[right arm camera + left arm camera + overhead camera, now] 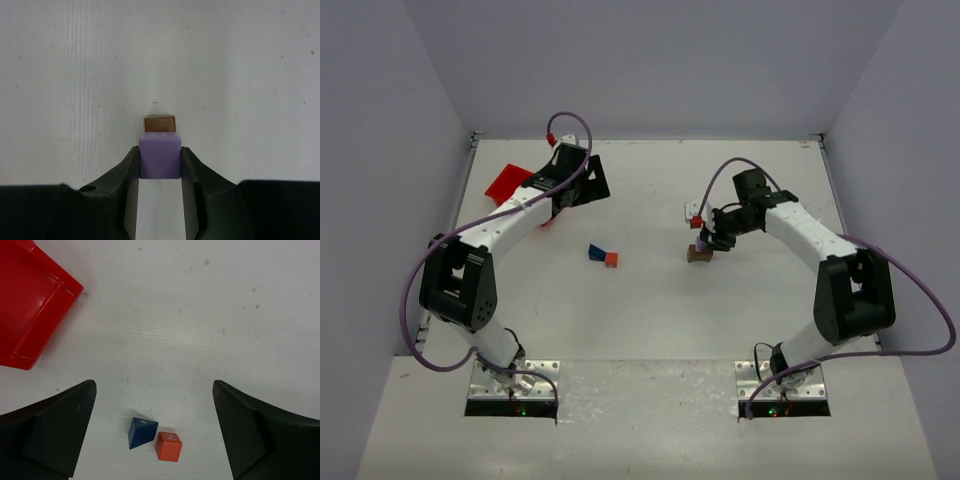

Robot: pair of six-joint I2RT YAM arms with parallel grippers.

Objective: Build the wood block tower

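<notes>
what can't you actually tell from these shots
Right wrist: brown block mostly hidden behind the purple block; touching or apart, unclear.
Left wrist: red bin cut off by the frame edge.
Top: purple block too small, largely covered by the right gripper.

brown block (159,123): mostly behind lilac block (160,155) | red bin (30,305): cut by frame edge

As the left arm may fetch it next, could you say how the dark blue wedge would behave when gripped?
The dark blue wedge looks rigid, so probably won't deform. Its sloped faces might slip from a pincer unless flat sides are gripped. It seems to touch the orange-red cube, so pushing likely nudges both.
</notes>
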